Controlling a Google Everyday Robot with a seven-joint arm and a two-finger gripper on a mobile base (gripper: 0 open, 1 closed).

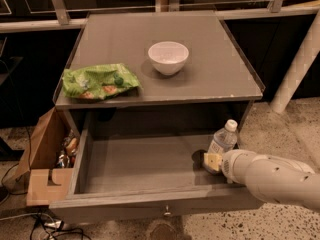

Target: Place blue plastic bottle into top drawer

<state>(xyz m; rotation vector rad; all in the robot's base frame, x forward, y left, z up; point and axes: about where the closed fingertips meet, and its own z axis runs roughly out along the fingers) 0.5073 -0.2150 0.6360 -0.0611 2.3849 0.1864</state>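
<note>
Cabinet top (215, 79): white bowl (168, 57), green bag (98, 80); end effector (213, 162) in drawer (150, 203).

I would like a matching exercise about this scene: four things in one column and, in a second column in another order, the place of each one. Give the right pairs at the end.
Things
1. white bowl
2. green bag
3. blue plastic bottle
4. tool

Places
A. at the left front edge of the cabinet top
B. upright inside the open top drawer, at its right end
C. near the middle of the cabinet top
D. low beside the bottle's base, over the drawer's right end

Pairs: 1-C, 2-A, 3-B, 4-D
</note>
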